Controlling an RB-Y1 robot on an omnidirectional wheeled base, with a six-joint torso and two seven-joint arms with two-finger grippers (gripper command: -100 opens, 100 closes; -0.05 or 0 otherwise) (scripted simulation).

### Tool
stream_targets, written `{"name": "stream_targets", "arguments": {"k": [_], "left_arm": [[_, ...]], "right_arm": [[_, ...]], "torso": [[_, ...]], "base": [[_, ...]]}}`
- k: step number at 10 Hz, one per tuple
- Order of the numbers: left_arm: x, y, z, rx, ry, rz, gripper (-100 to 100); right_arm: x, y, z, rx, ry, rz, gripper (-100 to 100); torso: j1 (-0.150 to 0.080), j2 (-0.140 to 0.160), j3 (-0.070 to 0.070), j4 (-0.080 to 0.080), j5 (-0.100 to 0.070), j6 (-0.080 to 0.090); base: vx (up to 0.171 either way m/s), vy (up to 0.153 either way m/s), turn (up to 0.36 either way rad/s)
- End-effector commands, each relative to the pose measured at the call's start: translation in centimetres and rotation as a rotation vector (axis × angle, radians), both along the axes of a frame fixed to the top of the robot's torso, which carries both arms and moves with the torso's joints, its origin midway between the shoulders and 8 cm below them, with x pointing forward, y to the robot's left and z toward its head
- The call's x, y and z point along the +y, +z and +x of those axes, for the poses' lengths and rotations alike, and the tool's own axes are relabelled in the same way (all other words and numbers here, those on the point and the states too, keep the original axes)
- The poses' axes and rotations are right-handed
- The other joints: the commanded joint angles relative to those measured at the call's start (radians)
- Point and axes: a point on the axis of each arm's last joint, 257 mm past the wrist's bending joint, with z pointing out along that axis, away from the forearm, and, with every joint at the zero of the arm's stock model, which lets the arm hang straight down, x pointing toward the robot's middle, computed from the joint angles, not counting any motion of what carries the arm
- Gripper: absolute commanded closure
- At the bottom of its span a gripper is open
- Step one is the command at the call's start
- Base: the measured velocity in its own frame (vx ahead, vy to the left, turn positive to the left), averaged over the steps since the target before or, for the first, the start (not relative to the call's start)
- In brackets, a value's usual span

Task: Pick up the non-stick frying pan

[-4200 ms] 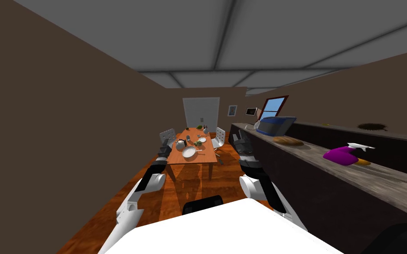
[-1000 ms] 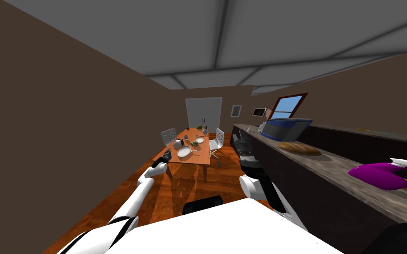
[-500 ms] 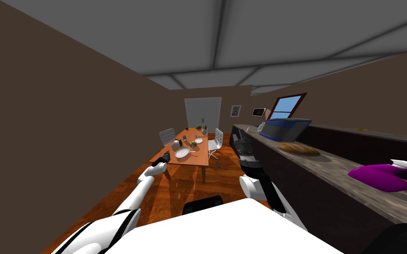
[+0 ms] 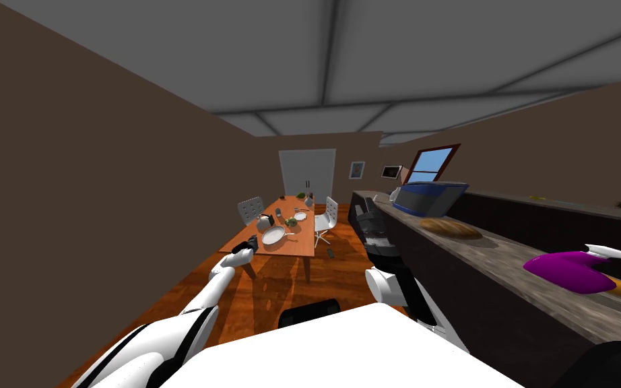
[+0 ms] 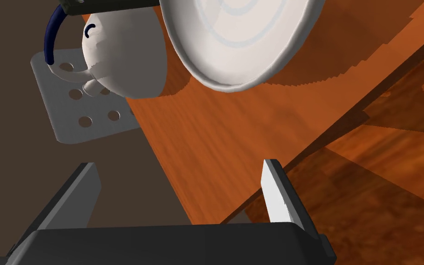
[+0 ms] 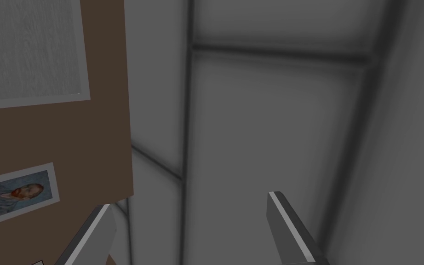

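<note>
Domestic kitchen-diner. Wooden table (image 4: 289,248) laid with crockery (image 4: 300,217), white chairs (image 4: 250,209) beside it. Bread loaf (image 4: 450,228), window (image 4: 429,164) and framed portrait (image 4: 356,170) noted.

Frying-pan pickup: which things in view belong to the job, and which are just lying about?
Job: white frying pan; wooden table under it; left gripper, jaws open, short of the pan.
Lying about: white kettle beside the pan; perforated chair; bread loaf and purple spray bottle on the counter; right gripper, jaws open.
</note>
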Motion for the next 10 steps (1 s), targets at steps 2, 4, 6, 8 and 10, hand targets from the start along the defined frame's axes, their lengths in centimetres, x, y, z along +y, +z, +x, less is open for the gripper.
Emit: {"name": "stream_targets", "arguments": {"k": [2, 4, 6, 8, 10], "left_arm": [[0.9, -2.5, -1.7, 0.083, 0.037, -0.021, -100], [1.2, -3.2, -2.3, 0.113, 0.052, -0.03, -100], [1.5, -4.4, -3.3, 0.153, 0.07, -0.04, -100], [2.0, -6.7, -5.5, 0.229, 0.102, -0.059, -100], [2.0, -6.7, -5.5, 0.229, 0.102, -0.059, -100]], "right_arm": [[0.0, 0.0, 0.0, 0.0, 0.0, 0.0, 0], [0.0, 0.0, 0.0, 0.0, 0.0, 0.0, 0], [0.0, 0.0, 0.0, 0.0, 0.0, 0.0, 0], [0.0, 0.0, 0.0, 0.0, 0.0, 0.0, 0], [0.0, 0.0, 0.0, 0.0, 0.0, 0.0, 0]], "torso": [[0.001, 0.0, 0.0, 0.0, 0.0, -0.001], [0.003, 0.0, 0.0, 0.0, 0.0, -0.001], [0.005, 0.001, 0.0, 0.0, 0.001, -0.001], [0.003, -0.001, -0.001, 0.0, 0.001, -0.001], [0.003, -0.002, -0.002, -0.001, 0.0, -0.001]], "base": [[0.065, -0.086, -0.009], [0.061, -0.056, -0.04], [0.049, -0.042, -0.051], [0.109, -0.08, -0.082], [0.054, -0.041, -0.017]]}}
